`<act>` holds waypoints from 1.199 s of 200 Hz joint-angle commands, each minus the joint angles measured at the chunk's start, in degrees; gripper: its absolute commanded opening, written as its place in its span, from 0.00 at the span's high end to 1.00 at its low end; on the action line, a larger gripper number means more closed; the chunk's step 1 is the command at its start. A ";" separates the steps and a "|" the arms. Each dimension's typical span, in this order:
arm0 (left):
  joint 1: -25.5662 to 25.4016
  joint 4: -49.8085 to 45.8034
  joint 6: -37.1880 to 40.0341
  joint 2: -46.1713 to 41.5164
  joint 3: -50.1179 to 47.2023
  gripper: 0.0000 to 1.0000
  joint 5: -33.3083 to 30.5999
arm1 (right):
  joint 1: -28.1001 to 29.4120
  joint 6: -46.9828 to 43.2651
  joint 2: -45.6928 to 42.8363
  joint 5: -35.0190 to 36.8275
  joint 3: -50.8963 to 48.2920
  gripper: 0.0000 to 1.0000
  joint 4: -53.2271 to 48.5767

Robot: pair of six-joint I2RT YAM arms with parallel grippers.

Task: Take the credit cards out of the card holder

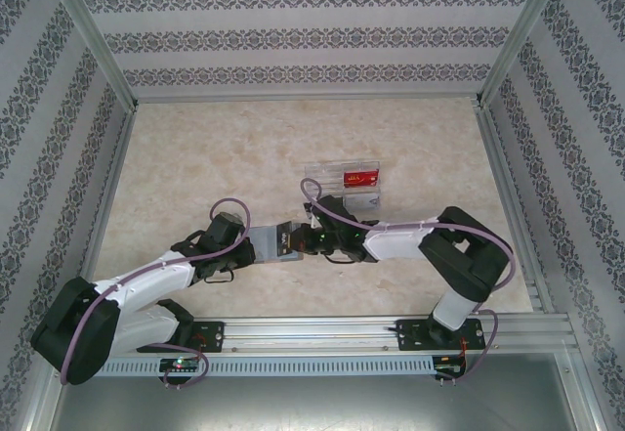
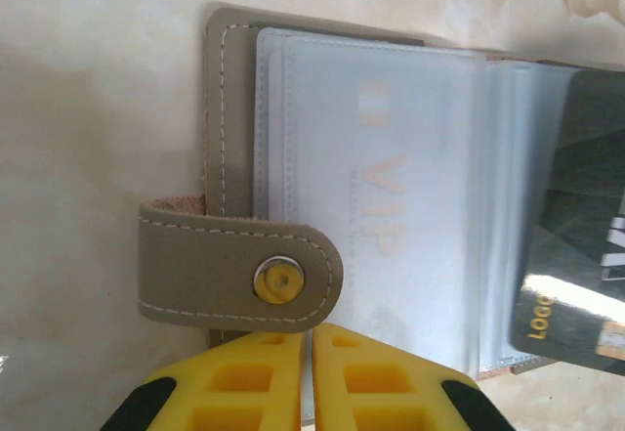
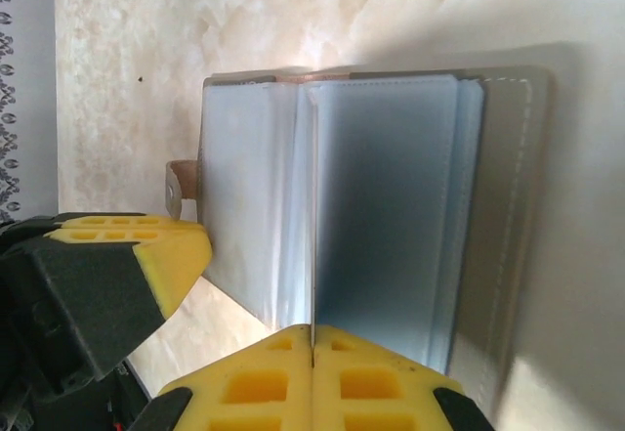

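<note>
**A:** How far along are you?

**B:** Two in the tray, I'd say. The red card (image 1: pixel 362 177) lies in the clear tray (image 1: pixel 322 169) just beyond the card holder (image 1: pixel 290 240), which sits open between your arms. The pale card (image 2: pixel 381 196) is still sleeved inside the holder. The dark card (image 2: pixel 576 245) at its other end is out of its sleeve.

**A:** And your grippers?

**B:** Your left gripper (image 2: pixel 312 372) is opening on the holder's edge beside the tab (image 2: pixel 225 265). Your right gripper (image 3: pixel 312 377) pinches the dark card upright over the holder.

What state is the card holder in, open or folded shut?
Open: the card holder is spread, clear sleeves exposed between its grey covers, snap tab unfastened.
</note>
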 commanded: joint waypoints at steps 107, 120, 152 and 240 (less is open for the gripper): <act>0.40 -4.85 4.06 -19.83 -0.47 0.00 3.41 | -0.50 -55.61 -21.58 27.16 15.26 0.99 -43.12; 0.44 -5.12 4.57 -22.25 -1.28 0.00 3.45 | -0.59 -61.99 -21.39 28.71 16.45 1.00 -44.62; 0.40 -6.26 4.67 -28.30 -3.06 0.00 2.37 | -0.16 -78.24 -19.00 32.37 18.95 1.00 -47.52; 0.39 -8.46 3.98 -33.75 -3.88 0.00 2.42 | 0.13 -108.91 -8.60 44.91 15.05 0.96 -35.43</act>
